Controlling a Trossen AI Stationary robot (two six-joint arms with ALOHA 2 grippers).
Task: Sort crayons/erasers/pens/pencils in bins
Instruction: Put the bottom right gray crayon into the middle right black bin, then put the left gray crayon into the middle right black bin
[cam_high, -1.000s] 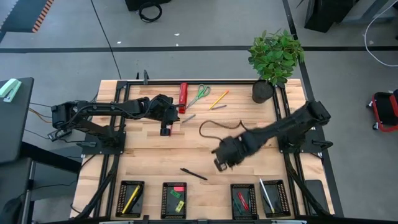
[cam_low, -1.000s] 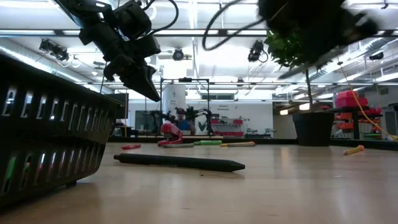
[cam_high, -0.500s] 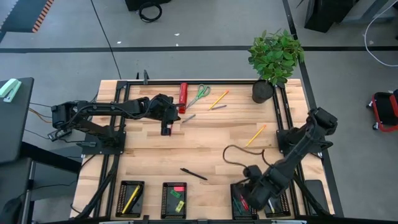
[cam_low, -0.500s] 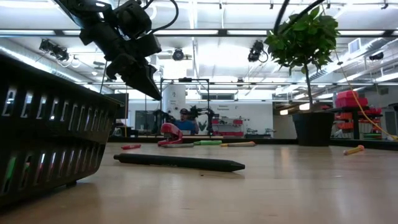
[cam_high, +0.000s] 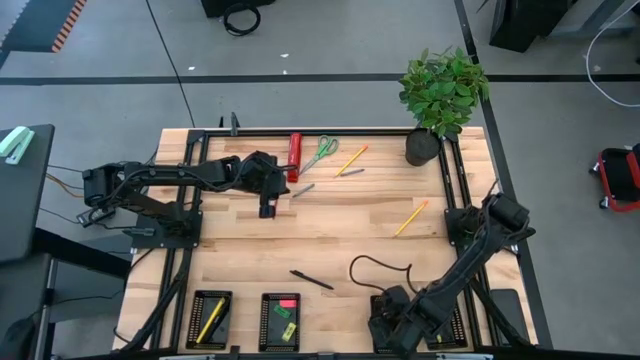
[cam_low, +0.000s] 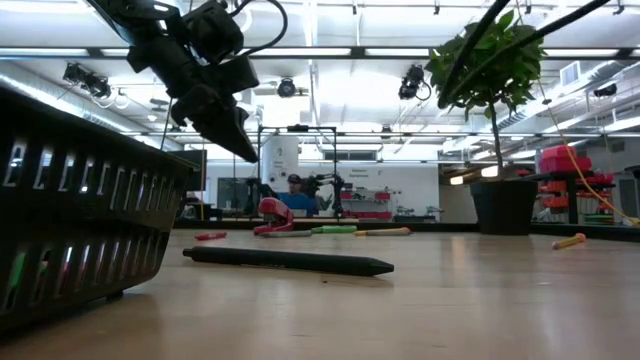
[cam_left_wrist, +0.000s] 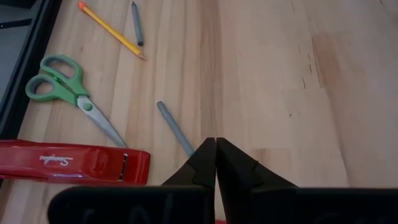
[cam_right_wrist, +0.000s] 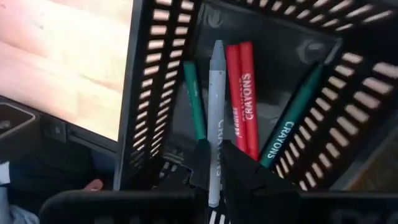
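Note:
My right gripper (cam_high: 392, 322) hangs at the near edge over the third bin (cam_right_wrist: 149, 93), shut on a grey crayon (cam_right_wrist: 216, 106). Red crayons (cam_right_wrist: 241, 87) and green crayons (cam_right_wrist: 194, 99) lie on the bin's floor. My left gripper (cam_high: 265, 208) hovers shut and empty above the far left of the table, beside a grey stick (cam_left_wrist: 175, 129). A black pen (cam_high: 312, 280) lies flat on the wood near the middle. An orange pencil (cam_high: 410, 218) lies to the right. My right gripper pinches the grey crayon near one end (cam_right_wrist: 214, 163) between its two fingers, coming steeply from above. The crayon runs on from the fingers along the bin, over the crayons lying there. I cannot tell whether its free end (cam_right_wrist: 217, 46) touches the bin's floor.
Red stapler (cam_high: 294, 155), green-handled scissors (cam_high: 320, 152), a yellow pencil (cam_high: 352, 159) and a potted plant (cam_high: 438, 100) sit along the far edge. Bins with a yellow pencil (cam_high: 210, 318), erasers (cam_high: 282, 320) and pens (cam_high: 445, 318) line the near edge.
My right gripper has swung from the table's middle toward the near edge and down over the third bin, rolling its wrist and carrying the grey crayon. My left arm has kept still.

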